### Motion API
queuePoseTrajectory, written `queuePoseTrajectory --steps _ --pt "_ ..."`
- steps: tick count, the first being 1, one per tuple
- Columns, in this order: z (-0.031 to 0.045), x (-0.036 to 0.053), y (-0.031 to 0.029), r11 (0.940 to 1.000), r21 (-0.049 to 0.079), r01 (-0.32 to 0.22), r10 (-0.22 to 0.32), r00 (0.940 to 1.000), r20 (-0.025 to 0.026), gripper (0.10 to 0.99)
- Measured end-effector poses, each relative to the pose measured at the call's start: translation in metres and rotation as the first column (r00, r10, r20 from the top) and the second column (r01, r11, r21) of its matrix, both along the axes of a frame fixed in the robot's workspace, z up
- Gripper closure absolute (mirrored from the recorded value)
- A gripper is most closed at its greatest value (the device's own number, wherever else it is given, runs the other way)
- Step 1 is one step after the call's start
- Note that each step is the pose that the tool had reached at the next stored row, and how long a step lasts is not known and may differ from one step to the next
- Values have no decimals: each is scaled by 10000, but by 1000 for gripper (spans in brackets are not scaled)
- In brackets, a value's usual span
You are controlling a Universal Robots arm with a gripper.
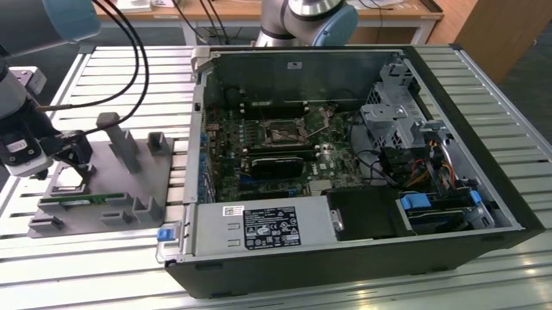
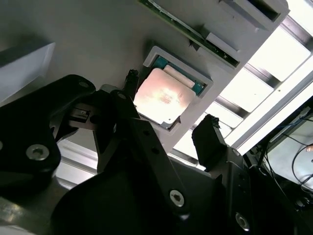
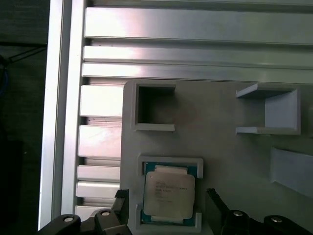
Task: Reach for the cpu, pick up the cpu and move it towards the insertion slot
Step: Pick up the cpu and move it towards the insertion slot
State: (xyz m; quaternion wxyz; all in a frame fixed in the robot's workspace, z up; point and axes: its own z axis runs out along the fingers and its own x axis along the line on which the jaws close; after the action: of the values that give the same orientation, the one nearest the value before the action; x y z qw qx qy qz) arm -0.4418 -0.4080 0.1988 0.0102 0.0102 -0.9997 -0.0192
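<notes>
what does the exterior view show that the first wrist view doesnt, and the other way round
Exterior view: the open black computer case and, on its board, the square silvery-framed insertion slot. First wrist view: the flat silvery-white cpu seated in a pale pocket. Both: the open gripper over the grey plastic fixture block on the slatted aluminium table.

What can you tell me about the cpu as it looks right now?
The cpu is a flat square chip with a silvery metal lid, faint print and a green board edge. It lies flat in a pale raised nest on the grey fixture. The open end effector straddles it, a finger on each side, not touching it.
</notes>
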Motion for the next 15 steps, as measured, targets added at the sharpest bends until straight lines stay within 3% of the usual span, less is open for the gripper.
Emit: queuePoseTrajectory --steps 9,11,12,15 --pt "-100 10 14 10000 -1 1 -1 10000 -1 369" --pt "-110 14 17 10000 0 1 -1 10000 0 380" --pt "-114 14 17 10000 0 0 0 10000 0 451" --pt "-130 15 17 10000 0 0 0 10000 4 451"
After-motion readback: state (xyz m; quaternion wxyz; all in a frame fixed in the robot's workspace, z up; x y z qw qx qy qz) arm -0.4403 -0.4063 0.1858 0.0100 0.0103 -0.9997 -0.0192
